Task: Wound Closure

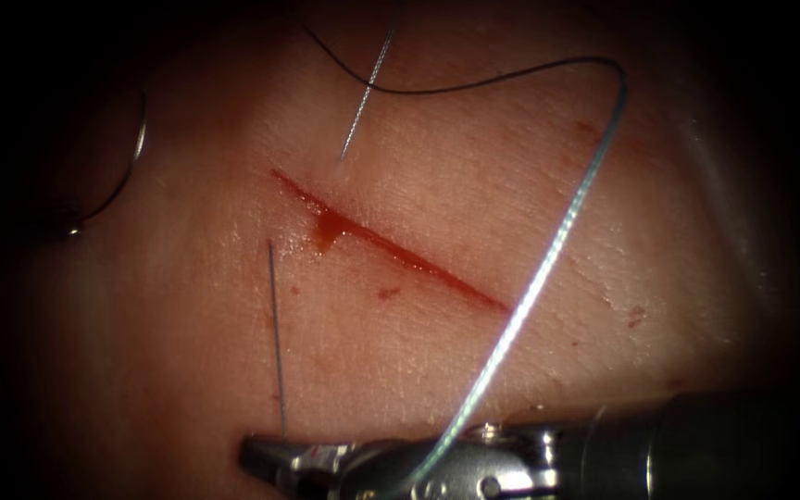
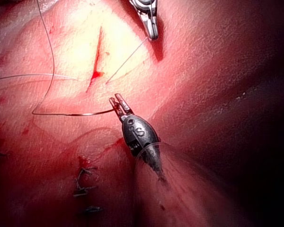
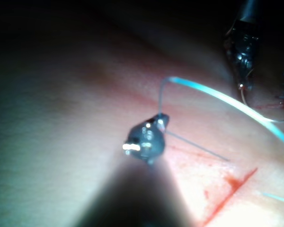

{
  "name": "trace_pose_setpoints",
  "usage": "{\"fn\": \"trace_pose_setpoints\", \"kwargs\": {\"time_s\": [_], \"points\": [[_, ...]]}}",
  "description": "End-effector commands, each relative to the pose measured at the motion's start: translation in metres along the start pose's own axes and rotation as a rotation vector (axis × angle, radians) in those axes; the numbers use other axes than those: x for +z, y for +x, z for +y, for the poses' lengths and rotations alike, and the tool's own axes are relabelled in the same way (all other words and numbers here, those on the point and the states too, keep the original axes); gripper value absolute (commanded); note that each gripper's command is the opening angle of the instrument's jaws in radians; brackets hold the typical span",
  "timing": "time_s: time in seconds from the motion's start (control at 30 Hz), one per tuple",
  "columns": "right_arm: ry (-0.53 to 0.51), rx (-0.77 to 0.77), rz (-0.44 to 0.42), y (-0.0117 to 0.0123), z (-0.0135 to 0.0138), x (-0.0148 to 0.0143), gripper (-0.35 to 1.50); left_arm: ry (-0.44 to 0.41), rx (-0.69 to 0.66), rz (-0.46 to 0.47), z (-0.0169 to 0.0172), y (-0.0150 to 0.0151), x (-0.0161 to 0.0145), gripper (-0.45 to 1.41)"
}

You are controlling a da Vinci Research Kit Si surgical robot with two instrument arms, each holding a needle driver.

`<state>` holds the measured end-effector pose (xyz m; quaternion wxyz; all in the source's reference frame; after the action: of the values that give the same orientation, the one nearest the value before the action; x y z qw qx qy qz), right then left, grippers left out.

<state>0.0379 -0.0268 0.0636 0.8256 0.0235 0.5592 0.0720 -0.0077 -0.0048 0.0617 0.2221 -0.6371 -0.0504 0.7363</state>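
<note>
Looks like the knot-tying stage to me: the thread (image 1: 548,259) already goes through the tissue (image 1: 474,185) on both sides of the cut (image 1: 391,248). The right tool (image 1: 254,456) is clamped on the needle-side thread (image 1: 276,343) rising straight from its tip, left of the cut, and the long loop drapes across its wrist. The left tool (image 2: 117,103) is closed on the needle (image 2: 71,114) near one end of its curve, free of the tissue. The next move needs that thread kept slack and untangled; an S on the left tool's body is readable.
</note>
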Motion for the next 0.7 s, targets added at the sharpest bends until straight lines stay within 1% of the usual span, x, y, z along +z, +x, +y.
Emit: {"fn": "trace_pose_setpoints", "kwargs": {"time_s": [0.03,0.1,0.27,0.37,0.4,0.43,0.5,0.6,0.7], "points": [[0.002,0.003,-0.001,-0.0003,-0.0008,0.0005,-0.35,-0.001,-0.002,0.0,0.0004,-0.0008,0.0004,-0.45],[0.006,-0.006,0.004,-0.0003,-0.0012,0.0001,-0.35,-0.004,-0.002,0.001,0.0004,-0.0008,0.0004,-0.45],[0.047,-0.009,0.02,0.0007,-0.003,-0.0015,-0.35,-0.006,-0.002,0.001,0.0003,-0.0007,0.0003,-0.45],[0.035,-0.011,0.012,0.0009,-0.0036,-0.0027,0.69,-0.005,-0.003,0.001,0.0003,-0.0007,0.0004,-0.45],[0.027,-0.011,0.011,0.0007,-0.0035,-0.003,0.84,-0.005,-0.003,0.001,0.0003,-0.0007,0.0004,-0.45],[0.021,-0.012,0.007,0.0005,-0.0035,-0.0034,0.94,-0.005,-0.003,0.001,0.0004,-0.0007,0.0004,-0.45],[0.006,-0.011,-0.002,-0.0002,-0.003,-0.0044,1.05,-0.005,-0.003,0.001,0.0004,-0.0007,0.0004,-0.45],[-0.022,0.002,-0.018,-0.0019,-0.0013,-0.0061,1.15,-0.005,-0.002,0.001,0.0004,-0.0007,0.0004,-0.45],[-0.043,0.01,-0.015,-0.0032,0.0002,-0.0071,1.15,-0.005,-0.002,0.001,0.0004,-0.0008,0.0004,-0.45]]}}
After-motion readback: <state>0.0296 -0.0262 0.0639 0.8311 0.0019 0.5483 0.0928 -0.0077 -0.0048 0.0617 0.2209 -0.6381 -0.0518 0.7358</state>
